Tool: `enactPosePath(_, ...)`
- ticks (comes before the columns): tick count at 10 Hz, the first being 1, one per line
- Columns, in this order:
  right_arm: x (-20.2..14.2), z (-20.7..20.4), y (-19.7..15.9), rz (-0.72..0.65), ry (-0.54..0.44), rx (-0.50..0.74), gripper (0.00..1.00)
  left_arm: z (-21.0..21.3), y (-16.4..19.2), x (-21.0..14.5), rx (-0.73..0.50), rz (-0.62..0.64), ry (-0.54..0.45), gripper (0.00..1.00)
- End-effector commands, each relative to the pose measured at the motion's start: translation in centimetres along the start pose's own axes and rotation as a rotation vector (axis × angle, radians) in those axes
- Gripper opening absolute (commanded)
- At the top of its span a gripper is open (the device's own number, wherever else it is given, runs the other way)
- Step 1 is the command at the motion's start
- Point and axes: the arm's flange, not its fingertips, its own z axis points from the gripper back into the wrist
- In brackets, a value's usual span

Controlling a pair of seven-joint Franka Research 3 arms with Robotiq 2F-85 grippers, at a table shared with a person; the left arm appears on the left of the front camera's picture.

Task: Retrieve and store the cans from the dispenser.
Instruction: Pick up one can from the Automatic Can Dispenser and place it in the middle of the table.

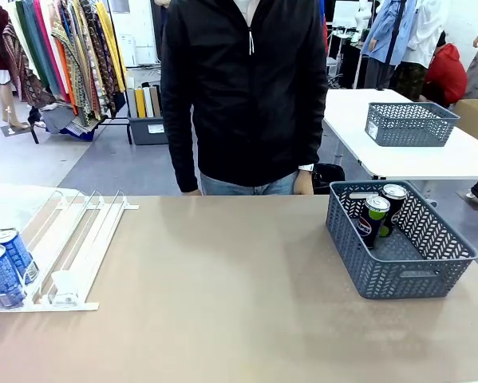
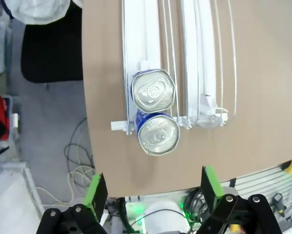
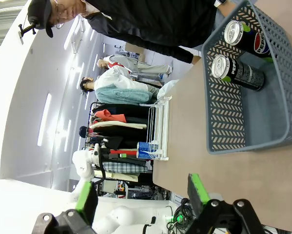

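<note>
Left end effector (image 2: 153, 187) hangs released, jaws wide, over two blue cans (image 2: 153, 91) touching at the low front end of the dispenser (image 2: 148, 44), near the desk (image 1: 223, 303) edge; right end effector (image 3: 142, 192) is released too, empty; two black cans (image 1: 374, 219) sit in the grey basket (image 1: 406, 279), close together

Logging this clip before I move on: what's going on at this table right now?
Two blue cans sit at the near end of the dispenser, and two black cans are already in the grey basket. The left gripper hangs open above the blue cans, holding nothing. The right gripper is open and empty too. The person stands at the far side, handling no can.
</note>
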Motion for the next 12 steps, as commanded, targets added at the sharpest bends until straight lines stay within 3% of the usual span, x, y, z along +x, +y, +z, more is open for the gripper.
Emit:
enactPosePath(1, 0.1, 0.1, 0.2, 0.023, 0.002, 0.013, 1.00, 0.3, 1.5, -0.6, -0.010, 0.027, 0.026, 1.00)
enactPosePath(5, 0.1, 0.1, 0.2, 0.023, 0.002, 0.013, 1.00, 0.0, 1.5, -0.6, -0.023, 0.024, 0.016, 1.00)
enactPosePath(6, 0.1, 0.1, 0.2, 0.023, 0.002, 0.013, 1.00, -1.7, 0.4, -0.2, -0.067, -0.033, 0.047, 1.00)
enactPosePath(8, 0.1, 0.1, 0.2, 0.023, 0.002, 0.013, 1.00, -3.9, -1.2, 0.0, -0.091, -0.077, 0.001, 1.00)
enactPosePath(10, 0.1, 0.1, 0.2, 0.023, 0.002, 0.013, 1.00, -6.0, -2.2, -0.2, -0.071, -0.086, 0.085, 1.00)
enactPosePath(12, 0.1, 0.1, 0.2, 0.023, 0.002, 0.013, 1.00, -7.5, -2.4, -0.1, -0.008, -0.084, 0.097, 1.00)
